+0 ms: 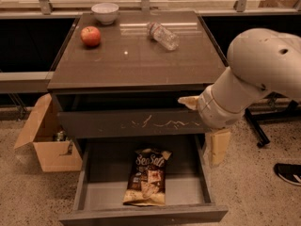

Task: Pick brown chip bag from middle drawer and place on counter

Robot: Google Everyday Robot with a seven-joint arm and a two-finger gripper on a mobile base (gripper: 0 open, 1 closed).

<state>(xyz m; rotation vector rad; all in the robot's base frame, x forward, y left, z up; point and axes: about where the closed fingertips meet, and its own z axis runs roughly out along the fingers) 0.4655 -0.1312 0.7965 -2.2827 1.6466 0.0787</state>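
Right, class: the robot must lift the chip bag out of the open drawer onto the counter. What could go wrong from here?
The gripper hangs at the cabinet's right edge, beside the scratched drawer; descending, it may clip that front or a side wall of the middle drawer.
The brown chip bag lies flat on the drawer floor, so a pinch could slip.
The counter holds an apple, bowl and a bottle on its side; a nudge could roll it.

Counter (136, 67) with an apple (91, 36), a bowl (105, 12) and a bottle (163, 35).
The red apple sits back left, the white bowl just behind it, and the clear bottle lies on its side back right. The gripper (204, 124) hangs below the counter's front right corner.
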